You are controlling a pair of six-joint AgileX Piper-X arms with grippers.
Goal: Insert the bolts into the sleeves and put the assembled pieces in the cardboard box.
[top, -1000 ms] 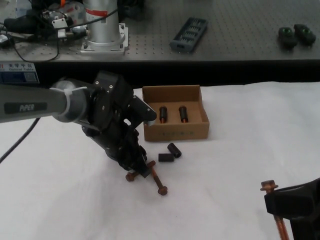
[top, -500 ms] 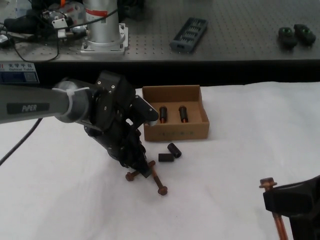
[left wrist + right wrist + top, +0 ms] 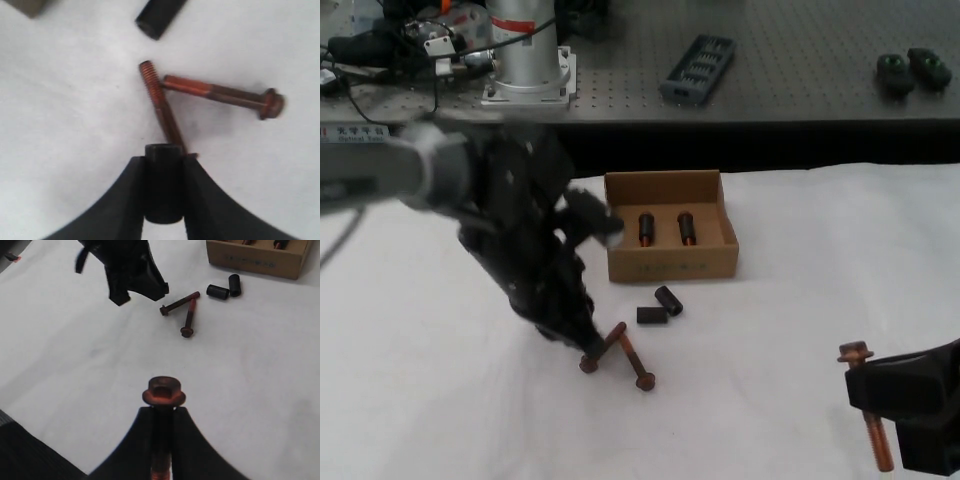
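My left gripper (image 3: 163,162) had its fingers (image 3: 122,200) closed snugly on one black sleeve (image 3: 163,192). The right gripper (image 3: 162,416) pinched one copper bolt (image 3: 164,391) by the shank, head up. Just beyond the left fingertips, two loose bolts (image 3: 632,362) lay on the white cloth (image 3: 440,400), touching in a V. In the left wrist view the held sleeve hid the head end of one of them. Two loose sleeves (image 3: 652,315) lay just beside each other between those bolts and the box (image 3: 670,267). The box held two assembled pieces (image 3: 646,228) side by side. The left arm (image 3: 510,230) slanted down over the cloth, its gripper pointing at the bolts. The right gripper sat low at the near right corner, well apart from everything else.
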